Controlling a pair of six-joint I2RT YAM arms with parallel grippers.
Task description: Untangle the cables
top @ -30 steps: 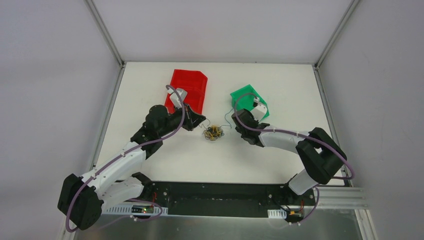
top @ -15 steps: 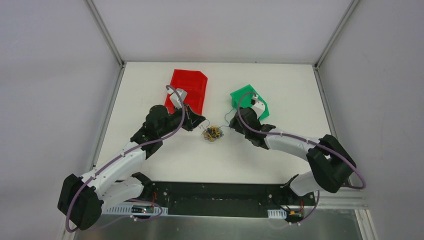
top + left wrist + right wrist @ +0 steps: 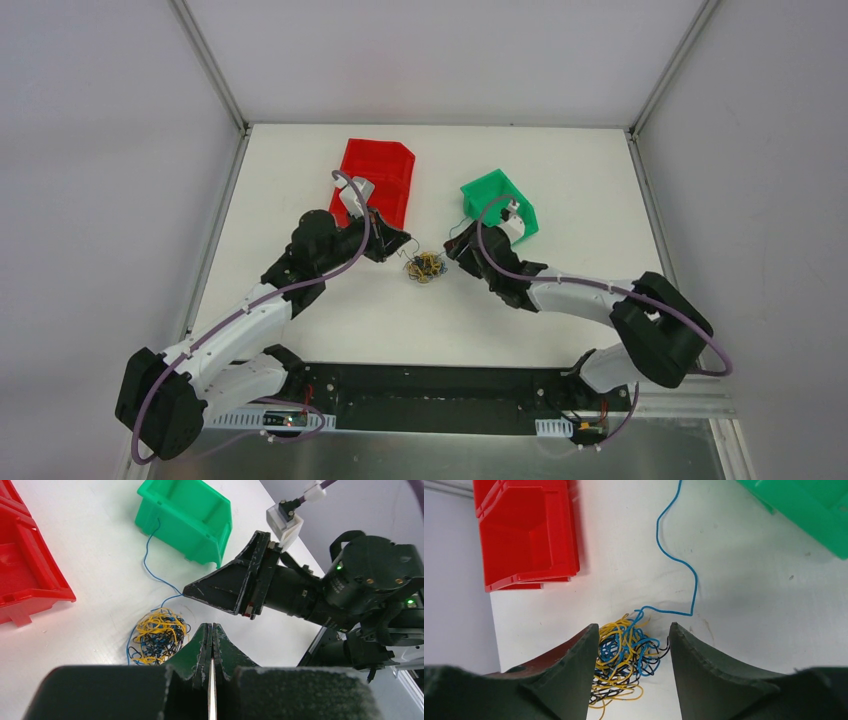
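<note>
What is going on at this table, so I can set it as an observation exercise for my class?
A robot is working on a small clump of thin yellow, blue and dark cables on the table. The right gripper is open, its jaws above the table just to the right of the clump. The left gripper is shut beside it. One blue wire trails toward the green bin; a red bin sits opposite.
</note>
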